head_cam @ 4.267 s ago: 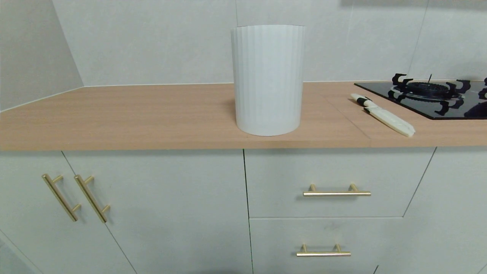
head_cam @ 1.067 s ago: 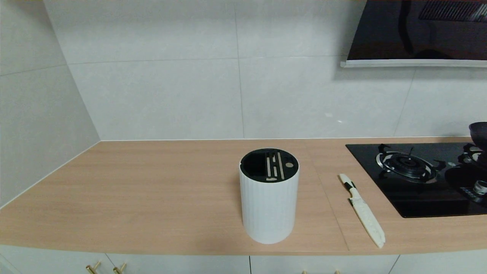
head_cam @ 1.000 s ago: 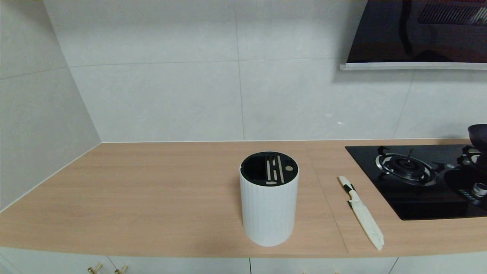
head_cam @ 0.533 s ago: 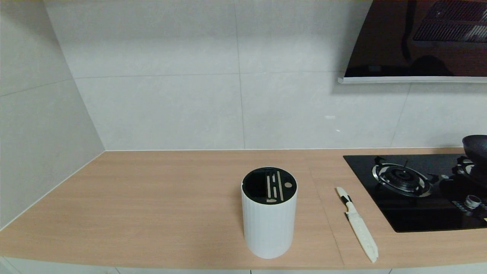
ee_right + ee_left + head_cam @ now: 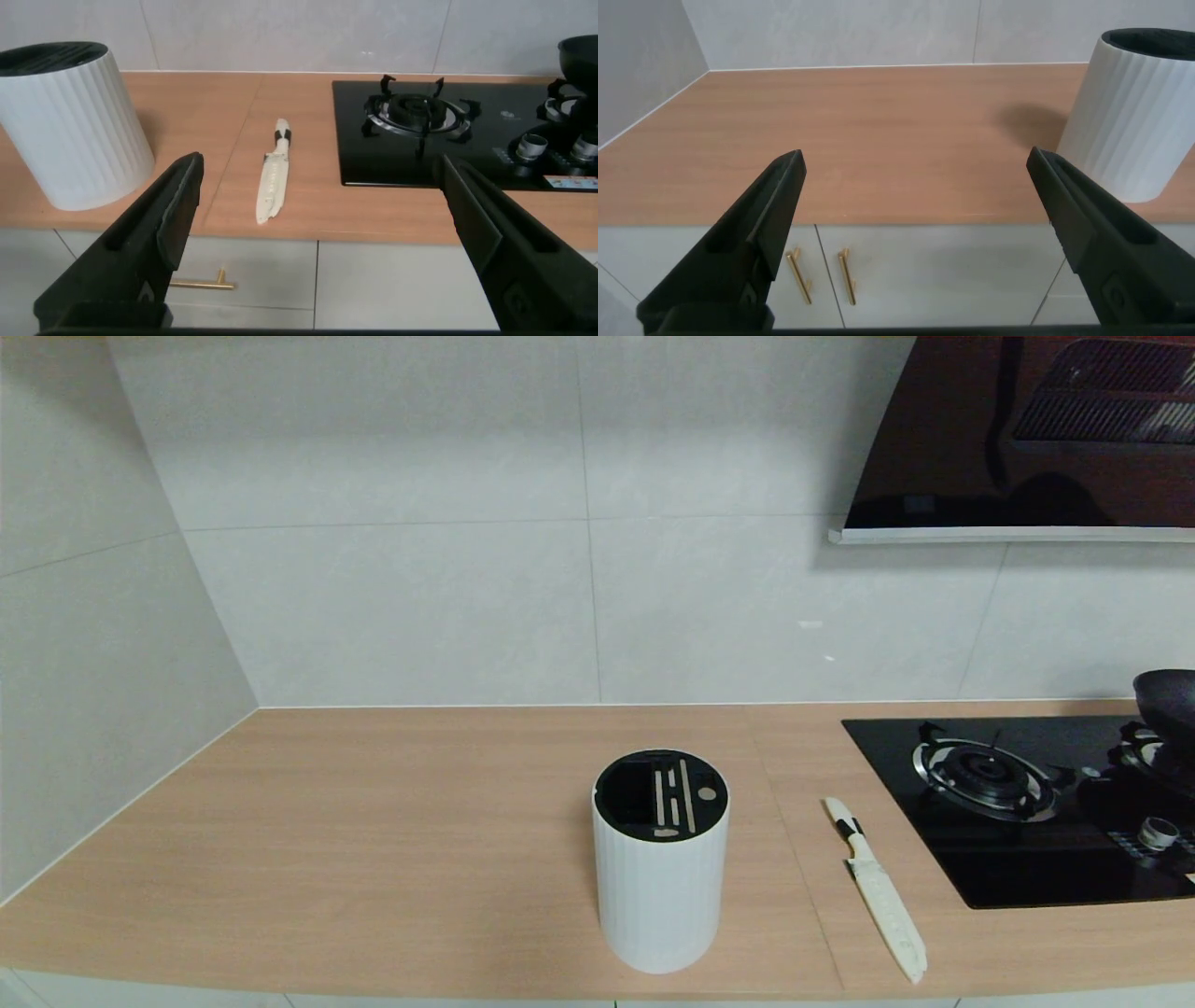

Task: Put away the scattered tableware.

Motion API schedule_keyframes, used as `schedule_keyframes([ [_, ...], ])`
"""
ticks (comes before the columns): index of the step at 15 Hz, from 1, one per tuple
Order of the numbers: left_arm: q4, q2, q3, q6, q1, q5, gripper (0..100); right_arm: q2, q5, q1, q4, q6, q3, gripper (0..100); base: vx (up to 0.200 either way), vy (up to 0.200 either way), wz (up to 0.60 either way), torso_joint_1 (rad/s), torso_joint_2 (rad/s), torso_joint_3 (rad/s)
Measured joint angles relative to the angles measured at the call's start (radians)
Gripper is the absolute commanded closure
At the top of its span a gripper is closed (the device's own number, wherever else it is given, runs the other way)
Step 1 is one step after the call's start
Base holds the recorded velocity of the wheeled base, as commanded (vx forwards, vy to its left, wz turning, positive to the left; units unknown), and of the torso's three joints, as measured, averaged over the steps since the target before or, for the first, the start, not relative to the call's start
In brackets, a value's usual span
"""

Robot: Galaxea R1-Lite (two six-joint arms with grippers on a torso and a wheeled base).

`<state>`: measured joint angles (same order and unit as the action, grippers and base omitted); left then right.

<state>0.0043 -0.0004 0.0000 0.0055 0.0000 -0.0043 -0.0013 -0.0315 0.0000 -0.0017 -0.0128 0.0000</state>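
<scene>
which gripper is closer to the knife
The right gripper: the knife lies ahead of its open jaws; the left gripper has the white holder between it and the knife.

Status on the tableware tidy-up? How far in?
Done: nothing yet. The knife lies flat on the counter, between the white holder and the stove; nothing sticks out of the holder's slots. In hand: nothing; left gripper and right gripper are open, short of the counter edge. To do: grasp the knife and slot it into the holder.
</scene>
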Motion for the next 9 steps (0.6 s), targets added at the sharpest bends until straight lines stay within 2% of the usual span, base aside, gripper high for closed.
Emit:
schedule_keyframes([
  [9, 0.0, 0.0, 0.0, 0.0, 0.0, 0.0, 0, 0.0, 0.002, 0.0, -0.008, 0.021, -0.011, 0, 0.0, 0.0, 0.0, 0.0, 0.0, 0.0],
])
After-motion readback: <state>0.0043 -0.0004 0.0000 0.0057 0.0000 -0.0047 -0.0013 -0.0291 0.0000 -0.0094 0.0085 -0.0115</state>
